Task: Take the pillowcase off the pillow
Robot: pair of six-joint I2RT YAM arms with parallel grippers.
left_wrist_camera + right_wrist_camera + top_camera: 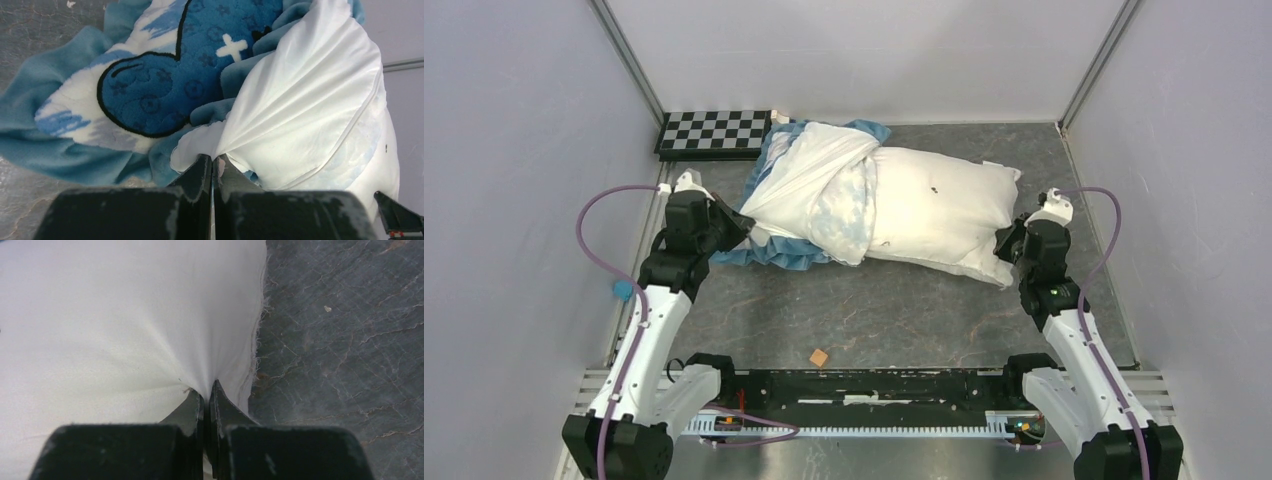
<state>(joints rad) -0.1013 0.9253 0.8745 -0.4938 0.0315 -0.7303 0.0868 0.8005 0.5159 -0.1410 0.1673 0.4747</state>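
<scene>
Blue-edged pillowcase [809, 190], one, in left tool [212, 169], pillow [944, 205], one, in right tool [206, 399]

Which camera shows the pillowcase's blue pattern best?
Left wrist view: the pillowcase shows its blue heart pattern close up. Top view shows it bunched over one end of the pillow; right wrist shows only pillow.

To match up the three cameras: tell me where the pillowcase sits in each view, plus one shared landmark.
Top external: left of centre, pillowcase bunched over the pillow's left end.
Left wrist: fills most of the frame, a white fold pinched in the left gripper.
Right wrist: not in it; only bare pillow.
Shared landmark: the grey veined table, seen in all three.
</scene>
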